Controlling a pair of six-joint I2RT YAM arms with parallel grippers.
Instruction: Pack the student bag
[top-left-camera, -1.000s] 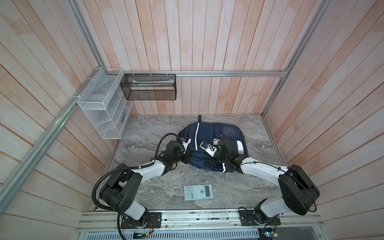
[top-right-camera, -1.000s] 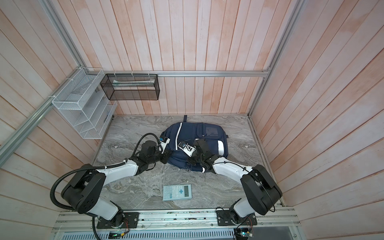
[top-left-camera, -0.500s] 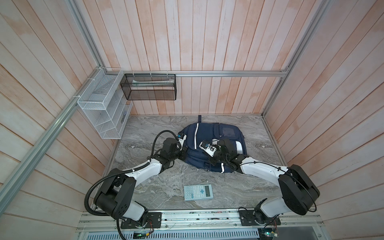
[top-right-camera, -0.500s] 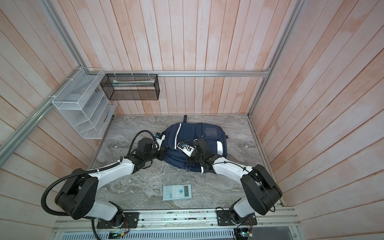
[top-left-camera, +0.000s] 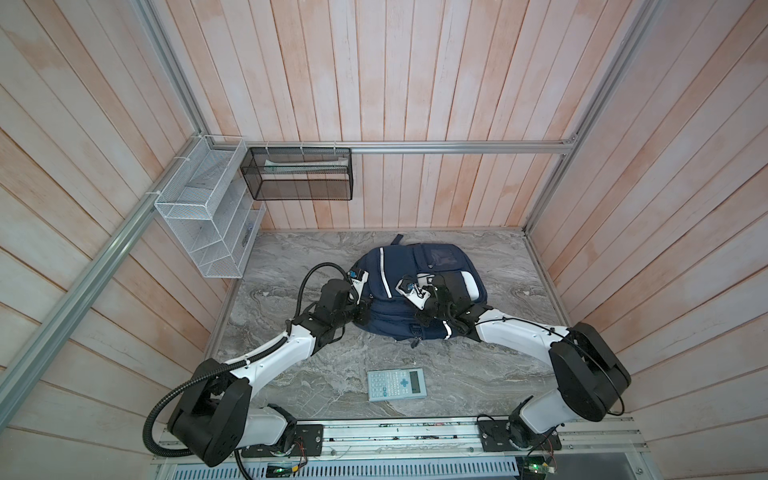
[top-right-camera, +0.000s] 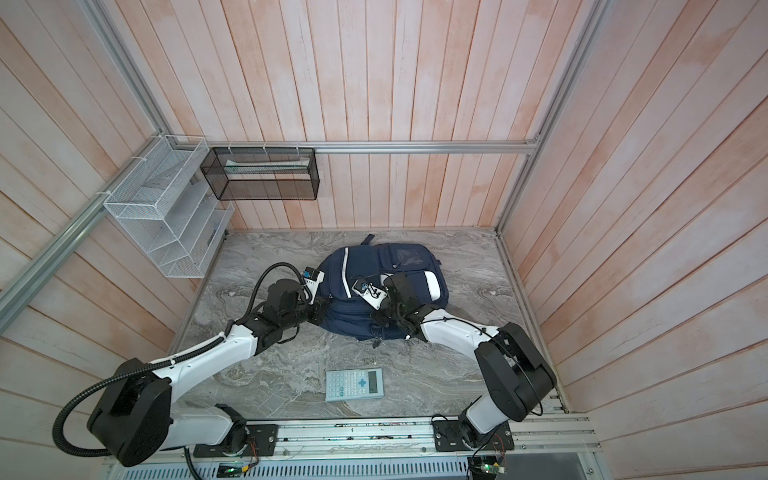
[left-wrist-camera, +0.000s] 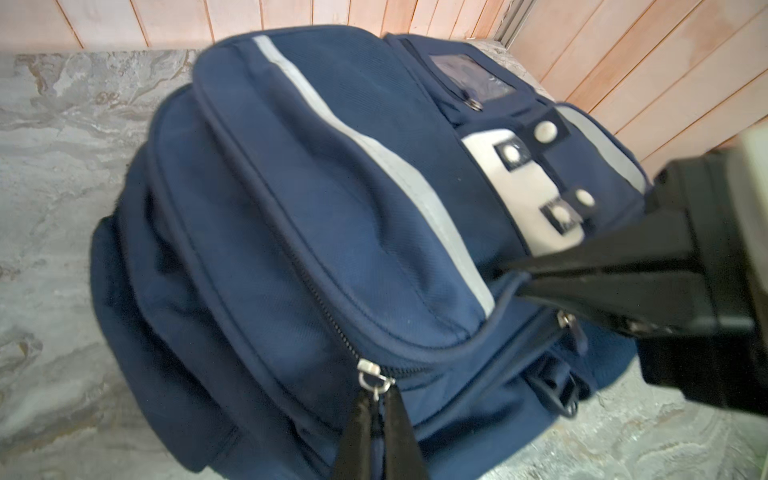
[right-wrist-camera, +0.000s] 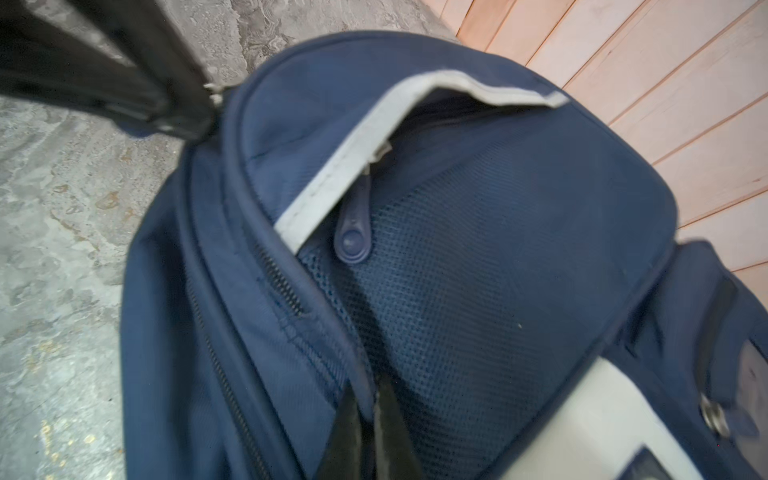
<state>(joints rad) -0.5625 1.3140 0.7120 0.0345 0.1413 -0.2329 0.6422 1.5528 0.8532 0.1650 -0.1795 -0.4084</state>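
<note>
Left claw (left-wrist-camera: 377, 397) is closed on a zipper pull (left-wrist-camera: 371, 376) of the student bag (top-left-camera: 409, 259), which lies flat on the desk (top-left-camera: 291, 257); right claw (right-wrist-camera: 369, 386) pinches a seam (right-wrist-camera: 360, 361). If that pinch slips, pulling may drag the bag instead of unzipping. Both arms reach low, elbows outward.

navy student bag (top-left-camera: 415, 266) with white stripes; grey-veined table (top-left-camera: 332, 365); calculator (top-left-camera: 397, 384) seemingly pale blue.
</note>
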